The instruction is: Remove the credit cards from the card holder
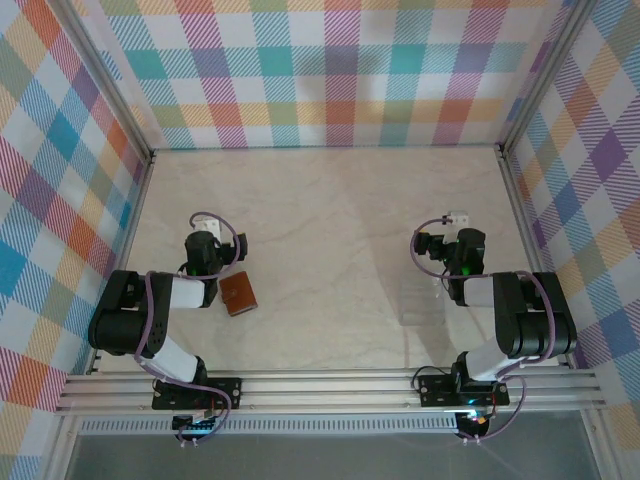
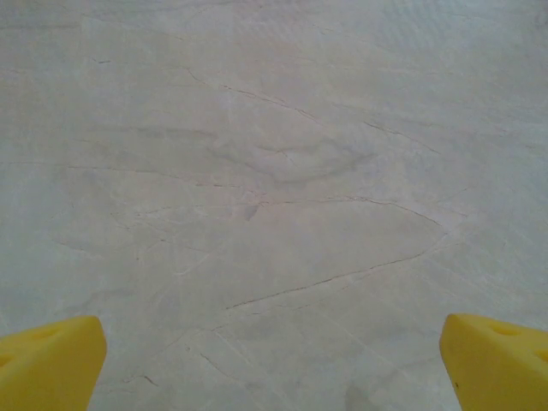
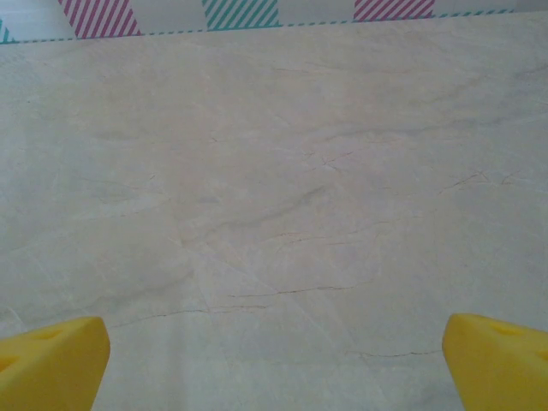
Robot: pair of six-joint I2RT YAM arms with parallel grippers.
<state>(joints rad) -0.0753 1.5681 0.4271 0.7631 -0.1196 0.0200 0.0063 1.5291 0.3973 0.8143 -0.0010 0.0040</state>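
Though wide-jawed, left end effector (image 2: 274, 366) empty; right end effector (image 3: 274, 366) likewise

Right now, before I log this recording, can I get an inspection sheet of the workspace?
Surface: pale marbled table with thin dark veins.
Job's things: card holder folded shut, lying flat beside the left arm; its contents are hidden.
Clutter: clear plastic container beside the right arm.
Grippers: left gripper and right gripper both open, holding nothing, over the table.
Cables: purple cables looped along each arm.
Surroundings: plaid walls on three sides; metal rail at the near edge.
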